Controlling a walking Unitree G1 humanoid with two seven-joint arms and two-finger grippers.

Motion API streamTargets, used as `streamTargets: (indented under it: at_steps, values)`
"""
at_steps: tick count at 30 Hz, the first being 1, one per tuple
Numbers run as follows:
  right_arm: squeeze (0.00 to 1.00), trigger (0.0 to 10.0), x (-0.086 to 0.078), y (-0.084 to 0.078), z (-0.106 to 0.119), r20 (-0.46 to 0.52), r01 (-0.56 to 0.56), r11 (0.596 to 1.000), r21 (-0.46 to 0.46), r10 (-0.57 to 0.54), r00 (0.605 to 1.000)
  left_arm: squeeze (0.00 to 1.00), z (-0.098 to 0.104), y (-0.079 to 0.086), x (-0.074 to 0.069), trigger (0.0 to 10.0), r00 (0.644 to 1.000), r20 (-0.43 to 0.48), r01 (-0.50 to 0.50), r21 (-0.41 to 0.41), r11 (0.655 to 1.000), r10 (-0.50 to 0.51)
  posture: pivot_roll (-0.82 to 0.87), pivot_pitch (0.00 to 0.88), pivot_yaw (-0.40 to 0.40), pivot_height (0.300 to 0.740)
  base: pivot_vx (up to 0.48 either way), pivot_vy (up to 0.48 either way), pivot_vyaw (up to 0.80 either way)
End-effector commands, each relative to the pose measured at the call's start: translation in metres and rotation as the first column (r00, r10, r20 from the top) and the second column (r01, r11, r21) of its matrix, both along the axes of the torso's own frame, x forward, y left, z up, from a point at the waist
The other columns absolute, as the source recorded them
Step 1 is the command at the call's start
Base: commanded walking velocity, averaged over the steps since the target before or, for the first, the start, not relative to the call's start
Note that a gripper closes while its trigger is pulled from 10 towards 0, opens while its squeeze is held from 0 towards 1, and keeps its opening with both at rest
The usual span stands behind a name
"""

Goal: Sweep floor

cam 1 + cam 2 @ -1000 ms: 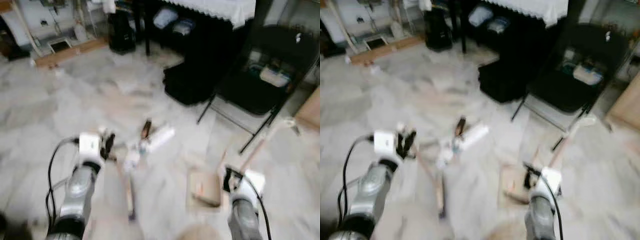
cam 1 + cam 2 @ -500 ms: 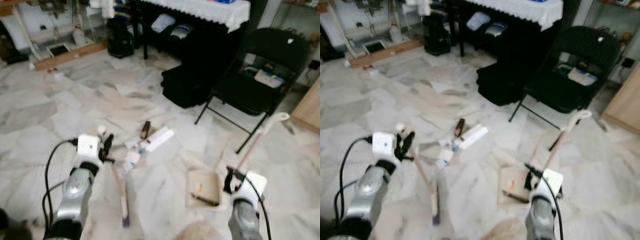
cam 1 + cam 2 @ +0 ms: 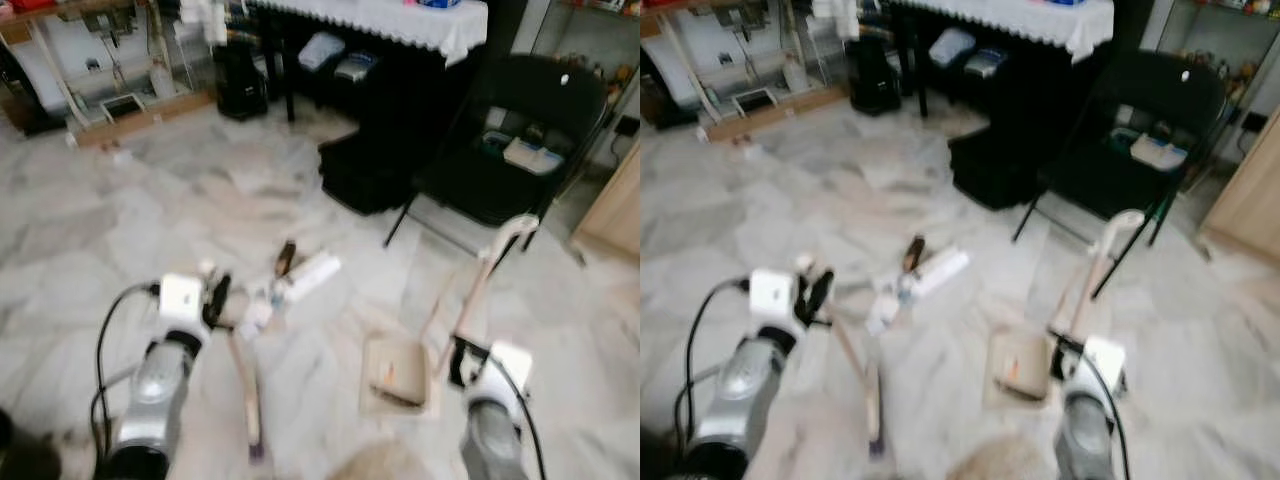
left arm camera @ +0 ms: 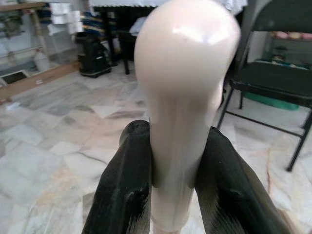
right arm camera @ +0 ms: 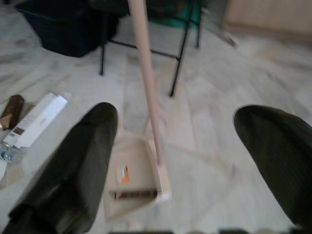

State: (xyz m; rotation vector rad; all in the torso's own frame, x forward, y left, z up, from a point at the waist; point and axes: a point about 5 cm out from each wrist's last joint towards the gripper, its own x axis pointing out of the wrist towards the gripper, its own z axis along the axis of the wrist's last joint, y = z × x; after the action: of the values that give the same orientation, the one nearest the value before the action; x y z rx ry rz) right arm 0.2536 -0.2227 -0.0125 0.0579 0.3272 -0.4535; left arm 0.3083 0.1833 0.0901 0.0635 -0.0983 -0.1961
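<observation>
Brooms: one [image 3: 243, 385]; dustpans: one [image 3: 396, 374]; chairs: one [image 3: 520, 140].

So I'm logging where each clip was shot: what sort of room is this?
Probably a lived-in room of a home: marble floor, a black folding chair, a table with a white lace cloth, and cluttered shelves behind.

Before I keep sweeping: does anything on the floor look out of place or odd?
Yes. Litter lies on the marble floor ahead: a white carton, a small brown item and a crushed bottle. The dustpan already holds some scraps. The left gripper is shut on the broom handle; the right gripper is open, the dustpan handle beyond its fingertips, untouched.
</observation>
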Motion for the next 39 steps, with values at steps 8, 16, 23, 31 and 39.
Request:
streamTargets:
  at_steps: [8,16,23,31,39]
  values:
    - [0.00,10.0,0.0079,0.0102,0.0042,0.029,-0.021,0.999,0.029,0.020,0.999,0.00,0.0060,0.0088,0.0017,10.0,0.999,0.028,-0.028,0.023,0.999,0.027,0.04,0.050,0.015,0.740,0.189,0.000,0.00]
    - [0.00,10.0,0.0083,0.0105,0.0044,0.030,-0.024,0.999,0.031,0.023,0.999,0.00,0.0046,0.0103,0.0006,10.0,0.999,0.023,-0.035,0.016,0.999,0.034,0.05,0.061,0.012,0.740,0.000,0.000,0.00]
    - [0.00,10.0,0.0084,0.0101,0.0044,0.027,-0.024,0.999,0.029,0.024,0.999,0.00,0.0041,0.0105,0.0010,10.0,0.999,0.018,-0.037,0.008,0.999,0.037,0.04,0.067,0.012,0.740,0.000,0.000,0.00]
    - [0.00,10.0,0.0092,0.0107,0.0049,0.032,-0.028,0.999,0.035,0.027,0.999,0.00,0.0030,0.0127,0.0016,10.0,0.999,0.007,-0.050,-0.010,0.999,0.051,0.05,0.070,0.009,0.740,0.000,0.030,0.00]
    - [0.00,10.0,0.0089,0.0106,0.0042,0.030,-0.015,0.999,0.052,0.013,0.999,0.00,0.0028,0.0130,0.0014,10.0,0.999,0.006,-0.054,-0.006,0.999,0.054,0.04,0.073,0.009,0.740,0.000,0.417,-0.22]
